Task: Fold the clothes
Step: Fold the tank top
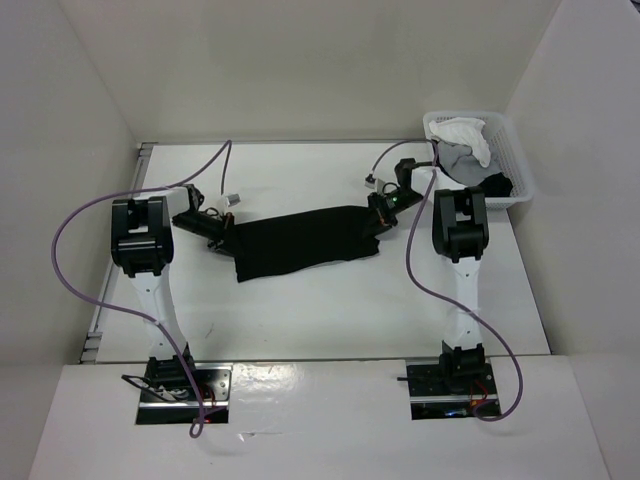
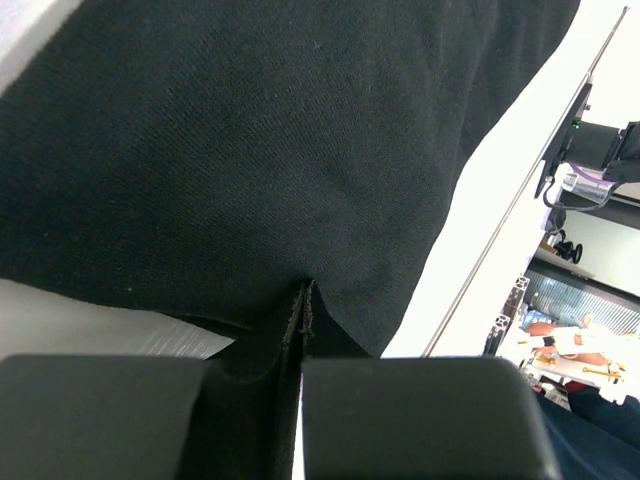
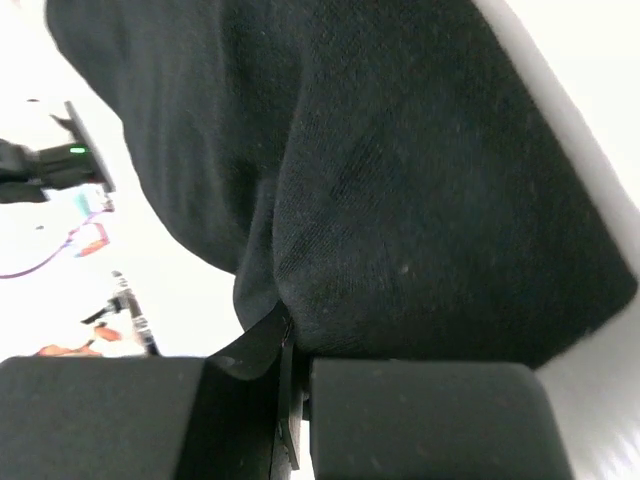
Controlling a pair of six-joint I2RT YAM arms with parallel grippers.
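Observation:
The clothes (image 1: 300, 243), a plain black top, lie as a long band across the middle of the table. My left gripper (image 1: 222, 232) is at its left end and my right gripper (image 1: 378, 222) at its right end. In the left wrist view the black fabric (image 2: 250, 150) fills most of the picture, and the left gripper (image 2: 303, 300) is shut on a pinched edge of it. The right wrist view shows the same cloth (image 3: 400, 180) bunched against the right gripper (image 3: 285, 335), whose jaws are shut on a fold.
A white plastic basket (image 1: 520, 165) stands at the back right corner. It holds a white garment (image 1: 462, 132), a grey garment (image 1: 458, 160) and something dark. White walls enclose the table on three sides. Purple cables loop from both arms.

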